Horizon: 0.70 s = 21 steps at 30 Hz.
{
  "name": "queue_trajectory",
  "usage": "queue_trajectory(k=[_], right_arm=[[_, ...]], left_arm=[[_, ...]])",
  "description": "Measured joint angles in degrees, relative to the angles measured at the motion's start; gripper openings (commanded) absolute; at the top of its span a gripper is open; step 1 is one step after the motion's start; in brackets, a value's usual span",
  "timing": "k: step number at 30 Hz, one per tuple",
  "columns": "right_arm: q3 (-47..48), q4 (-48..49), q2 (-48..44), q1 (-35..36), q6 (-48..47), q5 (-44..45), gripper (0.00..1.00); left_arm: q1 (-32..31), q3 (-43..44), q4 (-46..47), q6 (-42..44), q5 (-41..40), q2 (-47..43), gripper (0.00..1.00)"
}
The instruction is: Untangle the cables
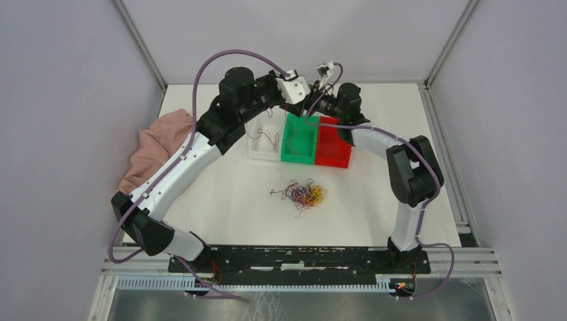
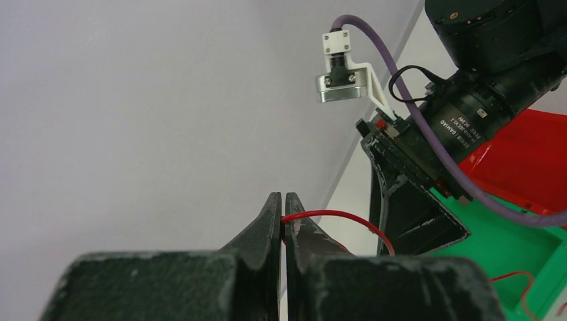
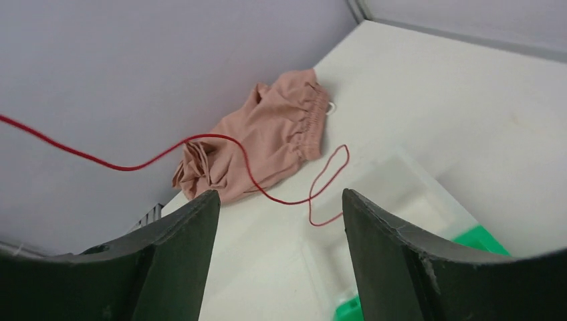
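1. Pinching a single red cable (image 2: 334,215), the left gripper (image 2: 283,200) has its fingers pressed together, with the strand clamped at the very tips.
2. From that grip the strand arcs out to one side and trails downward towards the bins.
3. The right gripper (image 3: 281,194) stands with its fingers spread wide. The red strand crosses the gap between them without touching either finger, so it holds nothing.
4. Both grippers hang close together over the far end of the green bin (image 1: 297,159).
5. The strand's loose end curls over the white bin (image 1: 262,156); whether it rests inside cannot be told.
6. The red bin (image 1: 332,161) sits touching the green one on its other side.
7. The clump of cables (image 1: 304,194), in red, yellow-orange and purple, lies on the table (image 1: 227,200), nearer the arm bases than the bins and well apart from both grippers.
8. A pink cloth (image 1: 157,148) lies crumpled at the table's left edge.
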Motion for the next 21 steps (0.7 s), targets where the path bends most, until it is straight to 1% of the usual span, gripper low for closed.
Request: queue_trajectory(k=[4, 7, 9, 10, 11, 12, 13, 14, 15, 18, 19, 21], right_arm=[[2.9, 4.9, 1.3, 2.9, -0.4, -3.9, 0.76], [5.7, 4.1, 1.6, 5.7, -3.3, -5.0, 0.75], [7.6, 2.4, 2.0, 7.3, -5.8, -4.8, 0.71], [8.6, 0.9, 2.1, 8.0, -7.2, -4.4, 0.66], [9.5, -0.7, 2.3, 8.6, -8.7, -3.9, 0.59], [10.4, -2.4, 2.5, 9.0, -10.4, -3.3, 0.43], [11.2, -4.1, 2.7, 9.4, -11.9, -2.4, 0.31], [11.6, -5.5, 2.8, 9.6, -13.3, -1.6, 0.21], [11.7, -6.5, 2.9, 9.6, -14.3, -0.8, 0.15], [10.9, -9.2, 2.9, 9.3, -16.0, 2.0, 0.03], [10.1, -9.2, 2.9, 9.1, -16.3, 2.8, 0.0], [7.9, -8.4, 2.6, 8.7, -16.5, 4.0, 0.0]], left_arm=[[0.0, 0.3, -0.9, -0.6, 0.1, 0.0, 0.03], [0.0, 0.5, -1.1, -1.0, 0.1, -0.1, 0.03], [0.0, 0.6, -1.2, -1.2, 0.1, -0.3, 0.03], [0.0, 0.6, -1.3, -1.2, 0.1, -0.4, 0.03], [0.0, 0.6, -1.3, -1.2, 0.1, -0.5, 0.03], [0.0, 0.6, -1.3, -1.2, 0.1, -0.7, 0.03], [0.0, 0.6, -1.4, -1.3, 0.1, -0.9, 0.03], [0.0, 0.6, -1.4, -1.3, 0.1, -1.1, 0.03], [0.0, 0.6, -1.4, -1.3, 0.1, -1.3, 0.03], [0.0, 0.5, -1.5, -1.2, 0.0, -2.1, 0.03], [0.0, 0.4, -1.4, -1.2, 0.0, -2.4, 0.03], [0.1, -0.5, -2.2, -1.1, -0.4, -3.1, 0.03]])
